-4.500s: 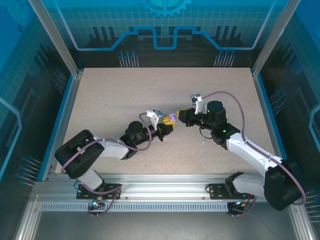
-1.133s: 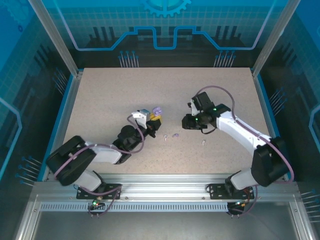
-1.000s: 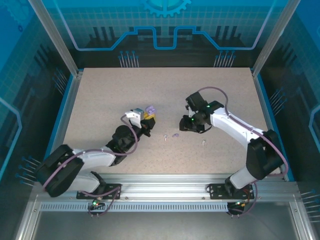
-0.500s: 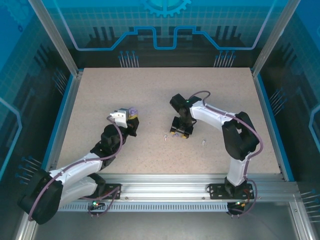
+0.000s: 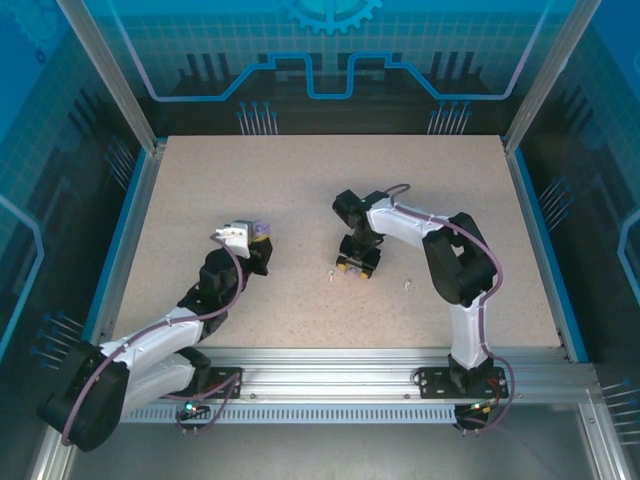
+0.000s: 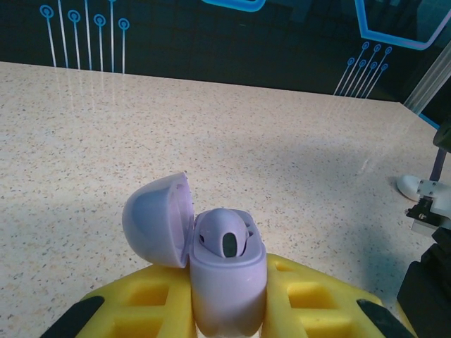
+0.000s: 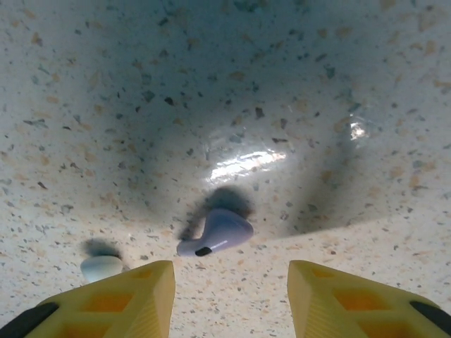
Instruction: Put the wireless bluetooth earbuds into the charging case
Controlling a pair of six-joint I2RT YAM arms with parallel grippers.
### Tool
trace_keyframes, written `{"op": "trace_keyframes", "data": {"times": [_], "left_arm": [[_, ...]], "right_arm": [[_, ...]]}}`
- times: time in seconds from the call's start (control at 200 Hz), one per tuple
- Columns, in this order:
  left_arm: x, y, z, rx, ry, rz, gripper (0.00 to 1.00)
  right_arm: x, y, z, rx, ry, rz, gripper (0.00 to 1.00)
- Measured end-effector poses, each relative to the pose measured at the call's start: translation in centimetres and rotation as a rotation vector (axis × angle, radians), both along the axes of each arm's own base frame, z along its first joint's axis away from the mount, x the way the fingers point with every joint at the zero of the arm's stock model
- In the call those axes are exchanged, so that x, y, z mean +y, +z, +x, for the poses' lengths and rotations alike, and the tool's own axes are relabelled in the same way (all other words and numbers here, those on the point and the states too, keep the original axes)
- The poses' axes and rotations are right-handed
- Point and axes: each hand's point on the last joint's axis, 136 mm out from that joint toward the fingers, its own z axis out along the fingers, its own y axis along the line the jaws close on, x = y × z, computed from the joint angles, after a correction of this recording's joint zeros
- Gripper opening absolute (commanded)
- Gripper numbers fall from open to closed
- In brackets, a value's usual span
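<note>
Lab test cell: aluminium frame (image 5: 330,385), blue panels (image 5: 420,40).

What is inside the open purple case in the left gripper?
One pale purple earbud sits in the purple case, whose lid is tipped open. Any second slot is covered by that bud and the case wall.

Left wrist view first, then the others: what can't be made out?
Left wrist: purple case base cut off by the bottom edge; second slot hidden behind the seated bud.
Right wrist: white bud partly behind a yellow finger.
Top external: other white bud too small for detail.
</note>
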Motion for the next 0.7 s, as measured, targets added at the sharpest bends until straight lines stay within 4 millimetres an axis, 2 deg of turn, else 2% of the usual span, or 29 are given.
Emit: {"op": "trace_keyframes", "data": {"times": [0.32, 0.5, 0.7], "left_arm": [[-0.1, -0.6, 0.3, 0.012, -0.007, -0.004, 0.24], [-0.2, -1.0, 0.4, 0.025, -0.012, -0.003, 0.24], [-0.3, -0.8, 0.5, 0.015, -0.015, -0.007, 0.24]], "right_arm": [[0.4, -1.2, 0.5, 0.016, 0.008, -0.006, 0.40], [0.6, -1.1, 0.8, 0.008, 0.019, -0.001, 0.35], [0.8, -1.3, 1.1, 0.004, 0.034, 0.001, 0.35]]}}
